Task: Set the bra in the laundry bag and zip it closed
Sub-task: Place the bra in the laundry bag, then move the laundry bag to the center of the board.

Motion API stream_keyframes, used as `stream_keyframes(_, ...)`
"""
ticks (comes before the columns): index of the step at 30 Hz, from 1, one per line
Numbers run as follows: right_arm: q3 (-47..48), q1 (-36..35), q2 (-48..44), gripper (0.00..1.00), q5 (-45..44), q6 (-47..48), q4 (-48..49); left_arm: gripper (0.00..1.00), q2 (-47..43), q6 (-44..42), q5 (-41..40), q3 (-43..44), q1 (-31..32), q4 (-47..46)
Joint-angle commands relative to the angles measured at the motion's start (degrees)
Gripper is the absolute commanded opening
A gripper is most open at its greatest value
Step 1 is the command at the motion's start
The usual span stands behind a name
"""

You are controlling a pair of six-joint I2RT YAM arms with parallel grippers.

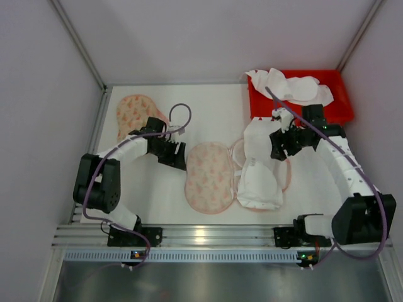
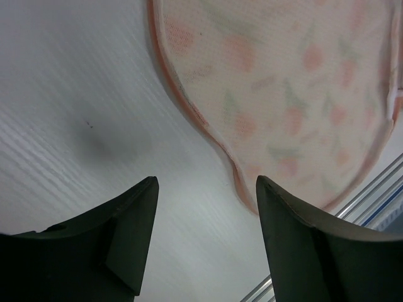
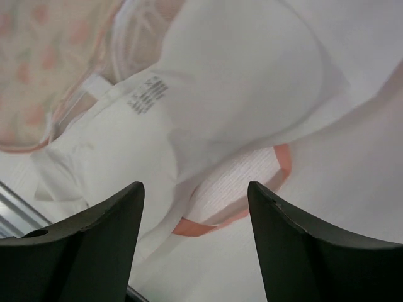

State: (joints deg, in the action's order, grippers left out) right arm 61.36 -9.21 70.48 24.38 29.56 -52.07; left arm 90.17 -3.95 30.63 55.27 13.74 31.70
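Observation:
A pink patterned laundry bag lies open at mid table, its left half [image 1: 209,177] flat and its right half [image 1: 285,175] mostly covered. A white bra [image 1: 259,168] lies on that right half. My right gripper [image 1: 281,143] is open and empty just above the bra's upper right edge; its wrist view shows the bra [image 3: 252,75] and the bag's orange rim [image 3: 208,225] between the fingers. My left gripper [image 1: 175,155] is open and empty over the table just left of the bag's left half [image 2: 296,94].
A red bin [image 1: 327,100] at the back right holds several white bras [image 1: 296,88]. A second pink patterned laundry bag [image 1: 135,113] lies at the back left. White walls close in the table on both sides.

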Motion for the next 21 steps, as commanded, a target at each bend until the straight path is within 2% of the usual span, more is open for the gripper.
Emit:
stream_keyframes(1, 1.04, 7.79, 5.80, 0.67, 2.51, -11.70, 8.47, 0.68, 3.07, -0.98, -1.28, 0.81, 1.99, 0.55)
stream_keyframes(3, 0.60, 11.03, 8.79, 0.64, 2.34, -17.33, 12.50, 0.61, 6.06, -1.15, -1.45, 1.86, 2.35, 0.55)
stream_keyframes(7, -0.72, 11.50, 11.87, 0.65, -0.29, -26.28, 19.45, 0.58, 9.93, -1.50, -1.98, 3.36, 2.43, 0.55)
stream_keyframes(10, -2.12, 11.58, 13.45, 0.64, -4.68, -28.76, 23.94, 0.56, 11.25, -1.68, -2.15, 3.97, 2.43, 0.55)
stream_keyframes(14, -3.27, 11.76, 17.04, 0.61, -4.26, -31.39, 27.29, 0.51, 12.74, -1.77, -2.25, 4.76, 2.43, 0.55)
stream_keyframes(18, -2.48, 11.76, 21.27, 0.54, -2.94, -31.76, 28.78, 0.47, 14.85, -1.24, -1.89, 5.99, 2.43, 0.55)
stream_keyframes(21, -3.09, 11.67, 22.95, 0.44, -0.48, -31.14, 31.15, 0.43, 16.00, -1.15, -1.89, 6.52, 2.43, 0.55)
